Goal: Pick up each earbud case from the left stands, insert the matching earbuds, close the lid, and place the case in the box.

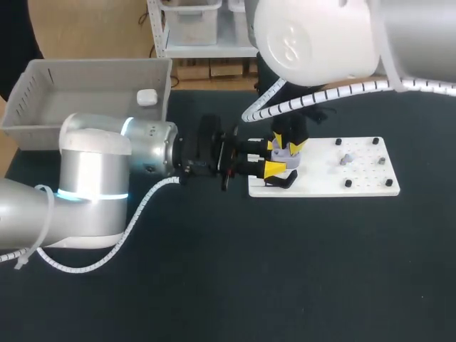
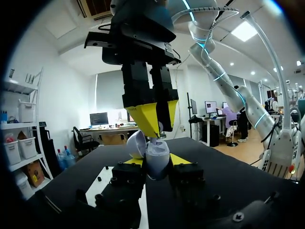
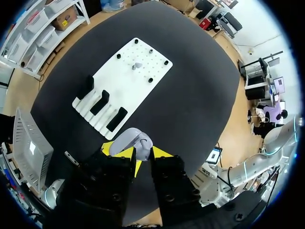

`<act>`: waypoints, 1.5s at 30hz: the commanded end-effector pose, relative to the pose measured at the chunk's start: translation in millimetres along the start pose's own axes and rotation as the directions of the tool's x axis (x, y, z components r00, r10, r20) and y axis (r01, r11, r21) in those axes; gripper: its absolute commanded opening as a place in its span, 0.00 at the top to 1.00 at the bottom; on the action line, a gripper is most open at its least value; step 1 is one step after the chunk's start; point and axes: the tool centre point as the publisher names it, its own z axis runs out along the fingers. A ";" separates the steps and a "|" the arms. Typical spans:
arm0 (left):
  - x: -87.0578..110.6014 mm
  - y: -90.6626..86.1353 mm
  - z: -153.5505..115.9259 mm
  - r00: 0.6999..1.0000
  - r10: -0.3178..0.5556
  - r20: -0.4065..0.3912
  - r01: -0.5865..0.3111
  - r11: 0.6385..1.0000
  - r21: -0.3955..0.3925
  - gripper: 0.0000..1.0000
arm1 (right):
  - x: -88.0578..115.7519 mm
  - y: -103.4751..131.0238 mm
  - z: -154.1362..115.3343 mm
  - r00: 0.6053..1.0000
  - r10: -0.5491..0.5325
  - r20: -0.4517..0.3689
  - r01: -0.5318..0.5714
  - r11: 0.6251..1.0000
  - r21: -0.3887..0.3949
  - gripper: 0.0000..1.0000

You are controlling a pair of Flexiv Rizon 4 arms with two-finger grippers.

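Note:
My left gripper (image 1: 274, 158) (image 2: 156, 161) comes in level from the left and is shut on a lavender earbud case (image 1: 291, 155) (image 2: 158, 153) with its lid (image 2: 136, 143) swung open. It holds the case above the left end of the white board (image 1: 324, 182). My right gripper (image 1: 288, 139) (image 2: 158, 125) (image 3: 138, 151) points straight down onto the open case (image 3: 129, 139), its fingers close together on a small pale earbud. One more earbud (image 1: 344, 158) (image 3: 137, 65) sits among the black pegs on the board.
A grey box (image 1: 43, 125) (image 3: 28, 148) stands at the back left with a white case (image 1: 146, 97) inside. Black stands (image 3: 100, 102) line the board's left end, one of them just below the held case (image 1: 281, 182). The table is dark cloth.

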 end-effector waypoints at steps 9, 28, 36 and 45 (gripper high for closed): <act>0.3 0.3 0.1 1.000 0.002 0.001 -0.002 1.000 -0.002 1.00 | 3.5 -4.0 -1.9 1.000 -0.002 0.000 0.002 0.999 -0.036 0.00; 0.3 0.3 0.1 1.000 0.002 0.001 -0.002 1.000 -0.002 1.00 | -28.6 -85.9 -19.2 0.948 -0.184 0.259 0.253 0.930 -0.265 0.14; 0.3 0.3 0.1 1.000 0.002 0.001 -0.002 1.000 -0.002 1.00 | -57.5 -77.4 -7.4 0.937 -0.247 0.248 0.316 0.902 -0.295 0.10; 0.3 0.3 0.1 1.000 0.002 0.001 -0.002 1.000 -0.002 1.00 | -85.2 -60.2 15.6 0.866 -0.388 0.314 0.465 0.856 -0.225 0.22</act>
